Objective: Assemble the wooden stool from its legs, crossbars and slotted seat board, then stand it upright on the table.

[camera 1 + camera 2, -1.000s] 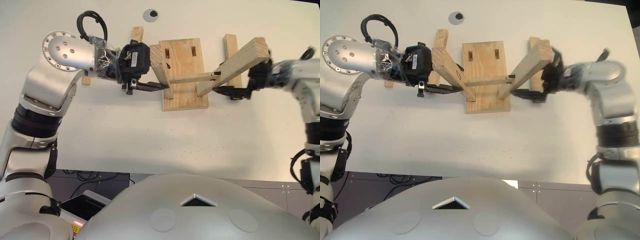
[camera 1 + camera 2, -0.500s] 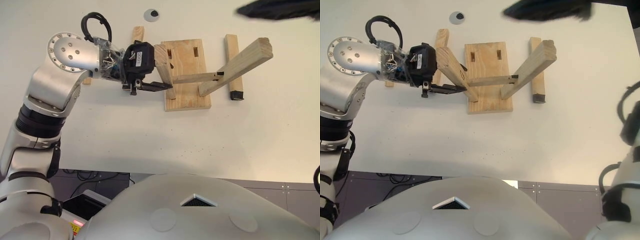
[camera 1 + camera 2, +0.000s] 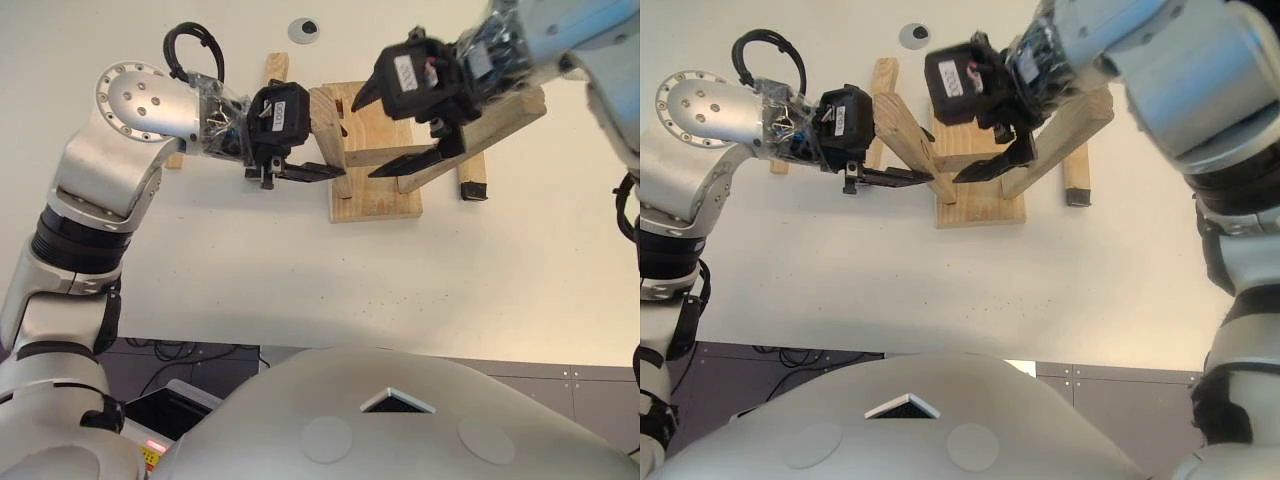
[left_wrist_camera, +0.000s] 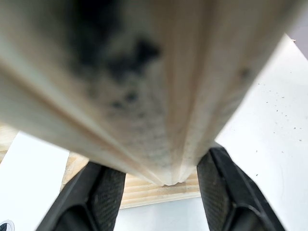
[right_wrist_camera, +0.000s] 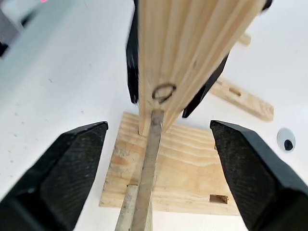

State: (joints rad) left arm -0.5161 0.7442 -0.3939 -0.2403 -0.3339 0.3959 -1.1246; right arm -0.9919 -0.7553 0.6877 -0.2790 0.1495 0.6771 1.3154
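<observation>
While your left gripper (image 3: pixel 322 168) pinches the left leg (image 3: pixel 328 135) in its jaws, your right gripper (image 3: pixel 363 140) hangs over the crossbar (image 3: pixel 385 156) with jaws spread wide, the bar running between them and touching neither. That crossbar joins the left leg to the tilted right leg (image 3: pixel 510 110), both standing in the seat board (image 3: pixel 375 200) lying flat on the tabletop (image 3: pixel 300 270). A spare leg (image 3: pixel 468 172) lies just right of the board.

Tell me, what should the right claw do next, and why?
Probably close on the crossbar: the right claw hangs open with a finger on either side of it, while the left claw grips the left leg, so both claws would then share the load.
</observation>
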